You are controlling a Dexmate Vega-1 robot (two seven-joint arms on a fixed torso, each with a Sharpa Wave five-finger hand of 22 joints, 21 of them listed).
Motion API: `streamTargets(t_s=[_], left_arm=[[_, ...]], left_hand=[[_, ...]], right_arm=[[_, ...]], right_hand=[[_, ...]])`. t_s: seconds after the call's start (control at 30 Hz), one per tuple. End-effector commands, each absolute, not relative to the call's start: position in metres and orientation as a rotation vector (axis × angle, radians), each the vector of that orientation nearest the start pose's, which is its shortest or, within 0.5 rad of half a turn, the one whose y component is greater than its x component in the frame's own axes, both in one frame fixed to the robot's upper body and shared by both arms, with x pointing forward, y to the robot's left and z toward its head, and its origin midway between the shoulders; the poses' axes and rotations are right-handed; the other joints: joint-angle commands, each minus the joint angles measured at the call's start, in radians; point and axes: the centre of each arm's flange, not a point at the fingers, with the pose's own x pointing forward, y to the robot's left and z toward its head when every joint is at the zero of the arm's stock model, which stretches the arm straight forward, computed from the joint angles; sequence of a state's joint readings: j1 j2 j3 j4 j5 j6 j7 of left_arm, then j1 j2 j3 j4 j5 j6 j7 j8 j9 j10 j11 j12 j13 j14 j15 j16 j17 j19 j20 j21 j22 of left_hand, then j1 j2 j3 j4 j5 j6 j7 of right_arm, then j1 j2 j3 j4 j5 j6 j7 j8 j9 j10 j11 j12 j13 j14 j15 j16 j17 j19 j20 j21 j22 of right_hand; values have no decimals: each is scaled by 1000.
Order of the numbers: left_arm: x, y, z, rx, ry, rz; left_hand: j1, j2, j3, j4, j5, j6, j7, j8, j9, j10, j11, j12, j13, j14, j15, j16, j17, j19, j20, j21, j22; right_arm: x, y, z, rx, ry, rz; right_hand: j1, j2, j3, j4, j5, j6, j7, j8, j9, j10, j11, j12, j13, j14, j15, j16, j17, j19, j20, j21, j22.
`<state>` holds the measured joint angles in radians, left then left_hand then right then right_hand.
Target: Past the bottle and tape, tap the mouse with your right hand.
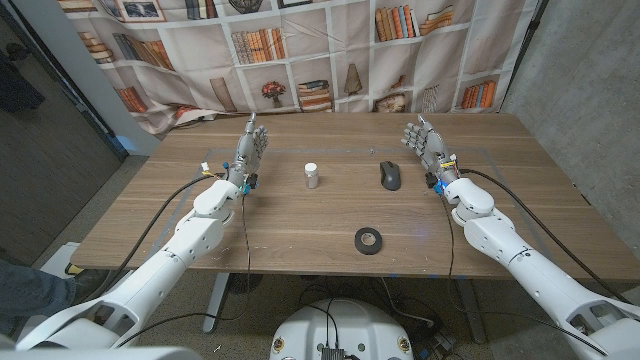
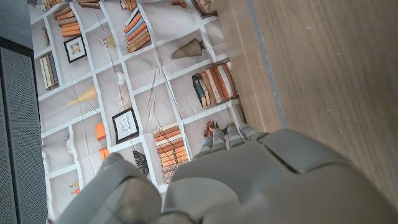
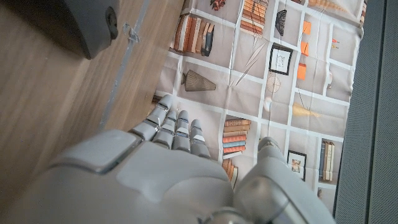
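The wooden table [image 1: 300, 215] carried everything, with both arms stretched out over it; the right hand [image 1: 428, 146] stood on its edge with fingers straight, a little apart and grasping nothing, and the left hand [image 1: 250, 148] matched it on the far side, likewise released and empty. The mouse [image 1: 390, 174] lay just beside the right hand, toward the table's middle, apart from the fingers; in the right wrist view its dark body [image 3: 74, 25] sat close to that hand. It looked a light, rigid plastic shell with a smooth domed back, likely to skid if pushed sideways, so a tap seemed best placed straight down on the hump. The tape [image 1: 368, 240] lay near the front edge, and the small bottle [image 1: 311, 176] stood left of the mouse
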<state>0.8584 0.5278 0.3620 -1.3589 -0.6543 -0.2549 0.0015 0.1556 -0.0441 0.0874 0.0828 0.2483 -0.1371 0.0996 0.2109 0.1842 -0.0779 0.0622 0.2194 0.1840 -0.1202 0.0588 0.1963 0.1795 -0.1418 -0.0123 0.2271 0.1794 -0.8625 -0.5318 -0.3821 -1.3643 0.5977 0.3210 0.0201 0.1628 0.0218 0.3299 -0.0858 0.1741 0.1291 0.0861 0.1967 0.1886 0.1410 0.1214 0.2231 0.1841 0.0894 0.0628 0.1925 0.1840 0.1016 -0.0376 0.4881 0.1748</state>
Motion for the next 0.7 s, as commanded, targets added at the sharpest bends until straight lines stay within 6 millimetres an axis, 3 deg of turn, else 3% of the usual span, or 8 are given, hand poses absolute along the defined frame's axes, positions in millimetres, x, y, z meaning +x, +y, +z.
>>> streamTargets(t_s=[0.03,0.5,0.7], left_arm=[[638,292,-21,-32,-595,-201],[625,299,-23,-26,-598,-213],[623,301,-22,-26,-600,-205]], left_hand=[[4,3,7,4,5,1,-1,5,4,4,-3,4,5,2,4,4,5,-6,7,-1,2],[11,11,10,3,3,9,1,6,4,8,0,4,5,6,3,3,5,-7,10,-3,2],[19,19,12,1,1,25,4,10,4,19,-2,6,5,10,3,2,4,-6,9,-5,2]], right_arm=[[626,-273,-13,-104,-720,184],[610,-273,-13,-197,-766,121],[602,-270,-11,-236,-790,100]], right_hand=[[11,-2,-2,-7,3,17,-5,7,3,19,-1,7,2,11,1,6,2,10,-29,-2,2],[12,-1,-6,-10,3,45,-14,15,3,42,-9,13,2,27,-4,10,2,26,-30,-5,2],[12,3,-10,-12,3,63,-26,18,3,58,-8,16,2,-5,-5,-3,3,4,-33,-23,3]])
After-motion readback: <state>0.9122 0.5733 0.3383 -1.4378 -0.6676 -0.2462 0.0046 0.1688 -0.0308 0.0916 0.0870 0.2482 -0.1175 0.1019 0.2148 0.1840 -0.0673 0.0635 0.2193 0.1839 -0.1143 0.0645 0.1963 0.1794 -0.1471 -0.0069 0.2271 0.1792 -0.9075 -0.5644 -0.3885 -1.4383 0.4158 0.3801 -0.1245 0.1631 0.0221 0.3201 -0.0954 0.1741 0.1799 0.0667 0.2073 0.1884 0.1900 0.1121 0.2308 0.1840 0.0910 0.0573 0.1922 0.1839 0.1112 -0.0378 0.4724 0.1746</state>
